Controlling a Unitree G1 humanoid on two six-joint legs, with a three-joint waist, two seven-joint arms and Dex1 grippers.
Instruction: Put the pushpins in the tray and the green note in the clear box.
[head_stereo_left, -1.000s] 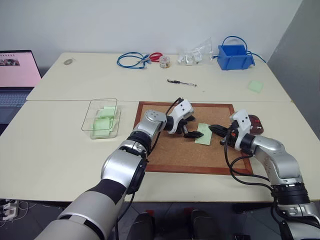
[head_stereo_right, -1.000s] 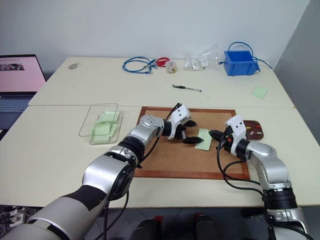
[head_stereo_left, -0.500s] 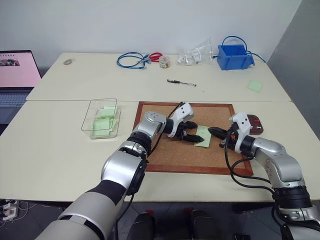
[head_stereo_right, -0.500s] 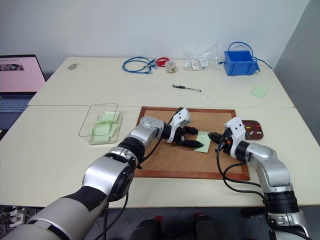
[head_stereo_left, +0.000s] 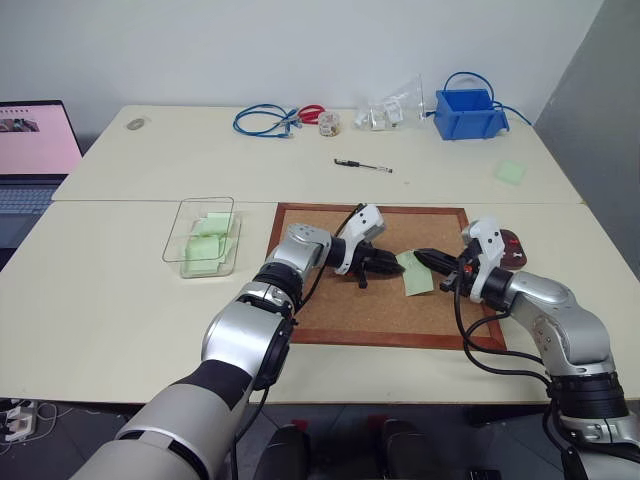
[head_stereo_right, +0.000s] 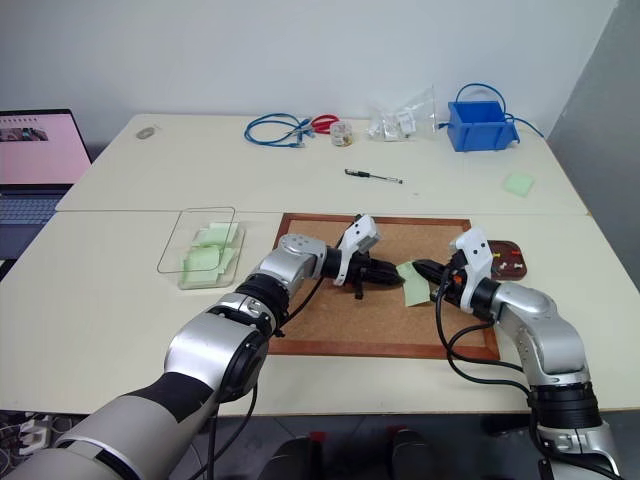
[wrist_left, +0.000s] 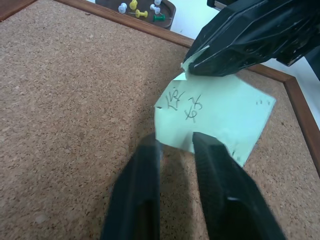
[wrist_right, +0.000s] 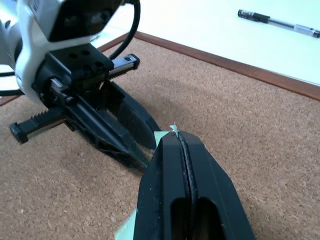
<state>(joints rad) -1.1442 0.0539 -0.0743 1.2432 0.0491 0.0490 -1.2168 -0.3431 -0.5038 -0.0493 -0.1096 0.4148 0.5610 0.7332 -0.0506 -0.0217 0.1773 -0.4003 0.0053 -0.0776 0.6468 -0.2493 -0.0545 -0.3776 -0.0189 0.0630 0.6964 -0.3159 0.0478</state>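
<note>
Pale green note (wrist_left: 216, 111), pen-scribbled, pinched by the right end effector.

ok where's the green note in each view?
Left eye: green note centre-right, on the cork board.
Right eye: same spot.
Left wrist: middle.
Right wrist: sliver at the clamped fingertips.
Shared landmark: cork board.

Between the left gripper (head_stereo_left: 385, 265) and the right gripper (head_stereo_left: 424, 257) only the green note (head_stereo_left: 414, 274) fills the narrow gap. Bare cork board (head_stereo_left: 330, 310) lies open beneath both. Beyond the right gripper's wrist sits the tray (head_stereo_right: 508, 258); the clear box (head_stereo_left: 203, 236) stands to the left of the left arm.
</note>
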